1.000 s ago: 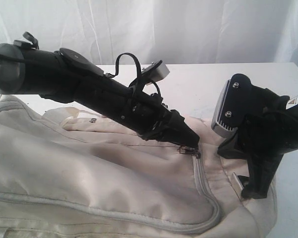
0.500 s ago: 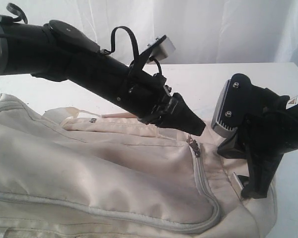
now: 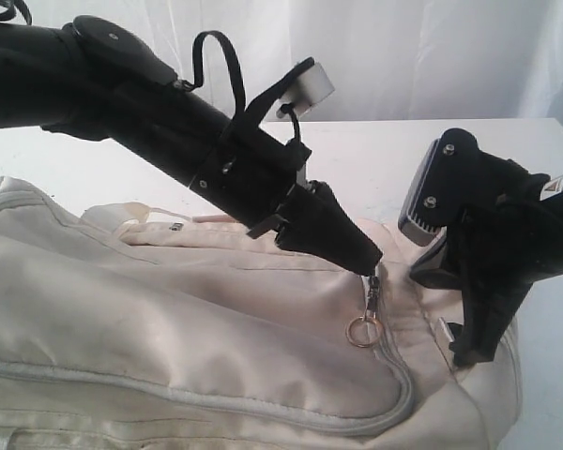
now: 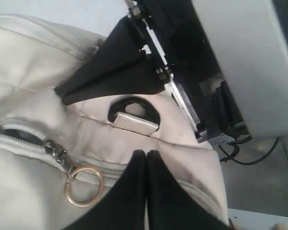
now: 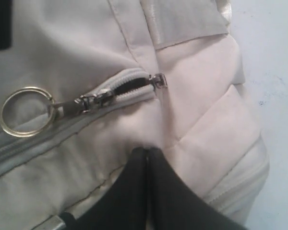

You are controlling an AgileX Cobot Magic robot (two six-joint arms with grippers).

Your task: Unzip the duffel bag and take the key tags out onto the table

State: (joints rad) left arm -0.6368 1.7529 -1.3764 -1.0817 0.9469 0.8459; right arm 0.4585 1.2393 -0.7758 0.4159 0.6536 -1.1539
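The cream duffel bag (image 3: 169, 319) lies on the white table (image 3: 375, 150), and its grey zipper is open a little by the pull. A metal zipper pull (image 3: 372, 292) with a gold ring (image 3: 363, 330) sits near the bag's right end. My left gripper (image 3: 370, 266) hovers just over that pull, shut with nothing between its tips. In the left wrist view the left gripper (image 4: 146, 154) has the ring (image 4: 82, 185) off to one side. My right gripper (image 3: 464, 354) is shut, with its tips (image 5: 146, 151) resting on the bag's end fabric close to the zipper pull (image 5: 81, 101). The key tags are hidden.
A black D-ring (image 4: 134, 106) and a pale webbing strap (image 5: 182, 19) sit at the bag's end. Bare table (image 5: 273, 72) runs beside that end. A white curtain (image 3: 403, 56) hangs behind the table.
My left gripper has lifted off the zipper pull, come back down just above it, and shut. The gold ring now hangs in view below the pull. The right arm has barely moved.
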